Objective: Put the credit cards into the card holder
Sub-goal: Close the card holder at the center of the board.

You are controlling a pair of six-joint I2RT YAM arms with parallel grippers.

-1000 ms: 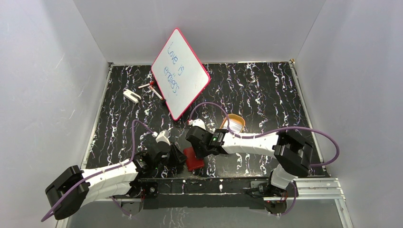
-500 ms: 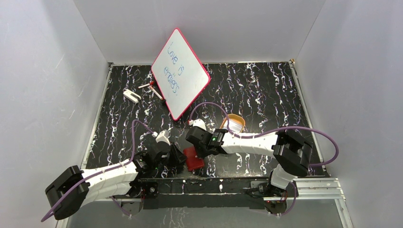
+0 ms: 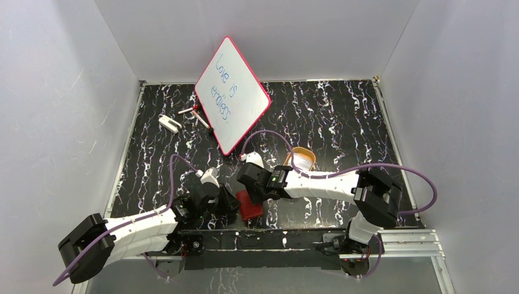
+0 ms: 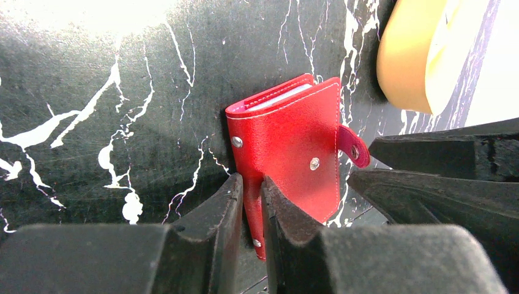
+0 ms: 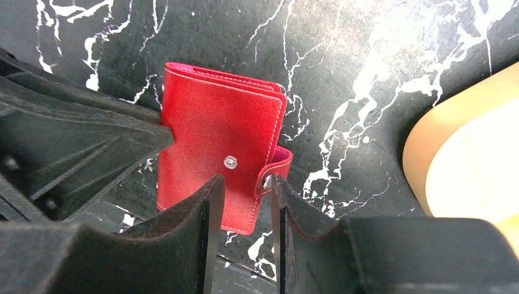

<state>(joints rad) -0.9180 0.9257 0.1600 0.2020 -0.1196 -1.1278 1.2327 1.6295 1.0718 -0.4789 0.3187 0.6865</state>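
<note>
The red card holder [image 3: 250, 206] lies on the black marbled table near the front. It is folded, with its snap tab [image 5: 276, 166] loose. My left gripper [image 4: 252, 182] is shut on its lower cover edge [image 4: 287, 150]. My right gripper [image 5: 246, 179] hovers over it from the other side. Its jaws stand narrowly apart around the tab side of the card holder [image 5: 214, 138]. A pale strip [image 4: 278, 98] shows between the covers; I cannot tell whether it is a card. No loose credit cards show.
An orange-tan oval tray [image 3: 303, 160] sits right of the card holder, also in the wrist views [image 4: 410, 58] [image 5: 465, 153]. A red-framed whiteboard [image 3: 232, 95] leans at the back. A small white object [image 3: 169, 123] and markers [image 3: 196, 113] lie at back left.
My right gripper has risen slightly over the card holder. The left gripper and the card holder have not visibly moved.
</note>
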